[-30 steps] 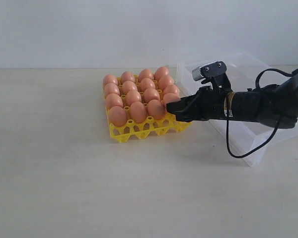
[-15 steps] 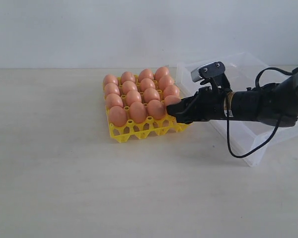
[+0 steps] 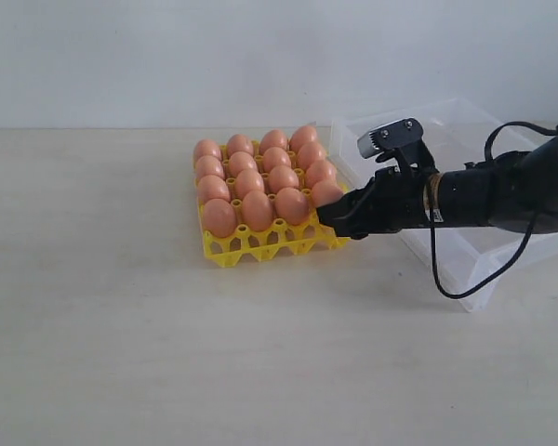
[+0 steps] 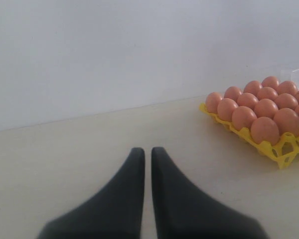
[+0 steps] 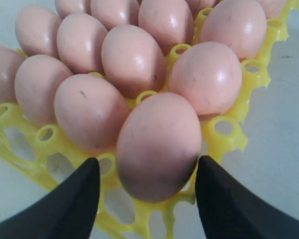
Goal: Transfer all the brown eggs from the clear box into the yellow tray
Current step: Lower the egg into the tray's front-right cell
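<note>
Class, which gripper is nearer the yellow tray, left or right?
Right. The right gripper is at a corner of the yellow tray, its jaws open either side of the corner egg. The left gripper, shut, hangs apart from the tray over the table.

Tray: bright yellow plastic egg tray on the pale counter.
Eggs: brown oval eggs in its cups.
Box: clear rectangular plastic box just right of tray.
Pincer: black right pincer straddling the near-right corner egg.
</note>
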